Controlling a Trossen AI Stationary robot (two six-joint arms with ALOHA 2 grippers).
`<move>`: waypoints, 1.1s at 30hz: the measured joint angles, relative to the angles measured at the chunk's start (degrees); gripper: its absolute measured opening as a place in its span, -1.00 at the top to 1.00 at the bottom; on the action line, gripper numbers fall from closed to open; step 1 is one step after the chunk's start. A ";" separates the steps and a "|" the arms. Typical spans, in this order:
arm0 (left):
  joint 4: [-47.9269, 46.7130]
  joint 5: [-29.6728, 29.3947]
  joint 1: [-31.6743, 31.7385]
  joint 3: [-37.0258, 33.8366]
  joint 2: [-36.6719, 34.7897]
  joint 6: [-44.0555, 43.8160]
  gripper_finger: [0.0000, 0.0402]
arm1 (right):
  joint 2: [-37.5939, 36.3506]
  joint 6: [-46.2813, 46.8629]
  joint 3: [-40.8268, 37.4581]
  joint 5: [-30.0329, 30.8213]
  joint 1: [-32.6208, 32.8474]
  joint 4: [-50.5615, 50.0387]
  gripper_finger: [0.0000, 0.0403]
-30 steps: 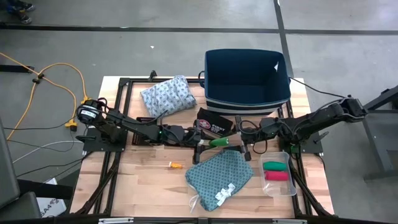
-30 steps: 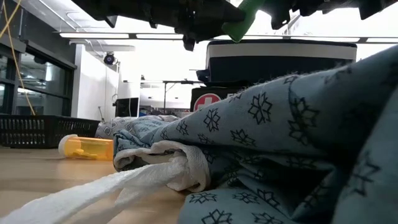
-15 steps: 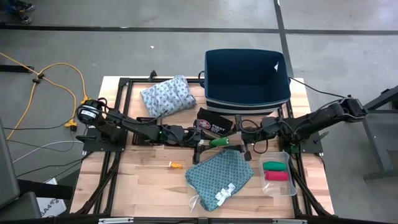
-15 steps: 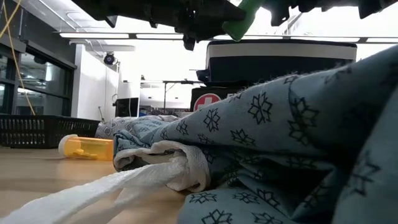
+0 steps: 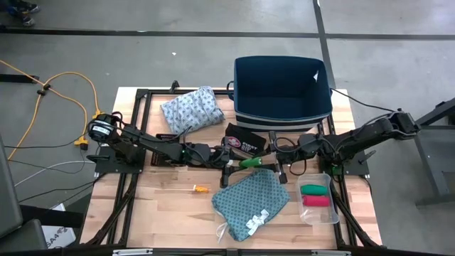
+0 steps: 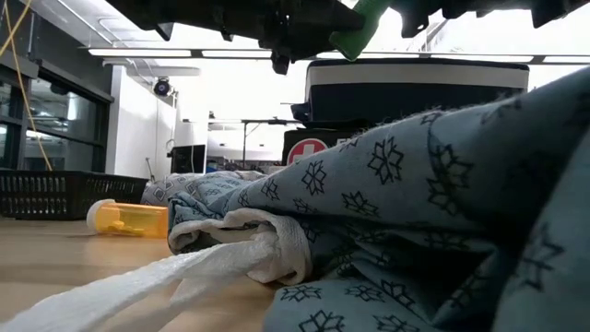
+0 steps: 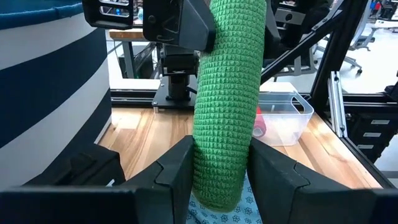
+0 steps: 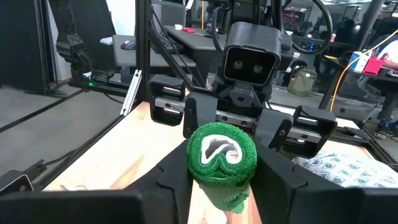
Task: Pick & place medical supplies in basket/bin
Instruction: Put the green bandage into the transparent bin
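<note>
Green roll (image 5: 250, 162) unmoved, both grippers now clamped.

Both arms are stretched toward each other, meeting just in front of the navy bin (image 5: 283, 89). The left gripper (image 5: 234, 165) and the right gripper (image 5: 266, 163) are each closed on opposite ends of the green roll (image 5: 250, 163).

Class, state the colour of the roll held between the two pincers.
Green, with a knitted texture; the roll shows best in the left wrist view.
</note>
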 joint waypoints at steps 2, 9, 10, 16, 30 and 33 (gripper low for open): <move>0.00 0.00 0.00 0.00 0.00 0.00 0.35 | 0.00 0.02 0.00 0.00 0.00 0.00 0.38; 0.00 0.00 0.00 0.00 -0.02 0.09 0.35 | 0.00 -0.02 0.00 0.00 0.02 -0.02 0.38; 0.00 0.00 0.00 0.00 -0.01 0.16 0.35 | 0.00 -0.02 0.00 0.00 0.00 -0.04 0.38; 0.04 -0.01 0.00 0.00 -0.02 0.61 0.26 | 0.00 0.24 0.00 -0.02 0.02 -0.15 0.38; 1.69 5.86 -0.09 0.00 -0.01 0.85 -0.06 | -0.02 2.80 0.02 -0.57 0.11 -1.56 0.44; 2.15 6.33 -0.11 0.00 -0.02 0.87 -0.06 | -0.36 3.67 0.02 -0.30 0.83 -3.13 0.43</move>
